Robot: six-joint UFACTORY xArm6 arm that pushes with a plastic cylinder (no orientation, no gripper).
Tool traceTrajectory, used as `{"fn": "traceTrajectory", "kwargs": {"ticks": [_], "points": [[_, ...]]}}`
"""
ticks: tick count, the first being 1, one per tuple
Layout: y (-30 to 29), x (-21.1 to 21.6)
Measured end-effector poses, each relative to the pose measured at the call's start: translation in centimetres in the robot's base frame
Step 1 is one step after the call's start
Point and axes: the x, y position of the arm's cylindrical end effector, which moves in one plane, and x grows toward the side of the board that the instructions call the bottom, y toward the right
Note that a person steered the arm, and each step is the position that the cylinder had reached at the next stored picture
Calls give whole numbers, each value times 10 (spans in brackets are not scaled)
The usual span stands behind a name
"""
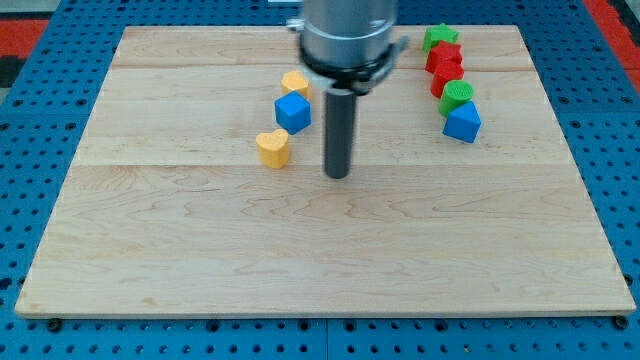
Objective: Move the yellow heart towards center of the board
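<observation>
Arm (348, 35) cut off at view's top; hides board (200, 250) behind.

pale, smooth matt wood board (200, 250) on a blue perforated table (30, 150).
</observation>
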Motion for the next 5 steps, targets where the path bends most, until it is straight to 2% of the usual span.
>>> {"fn": "traceTrajectory", "kwargs": {"ticks": [2,5], "points": [[-108,-4],[-21,-42]]}}
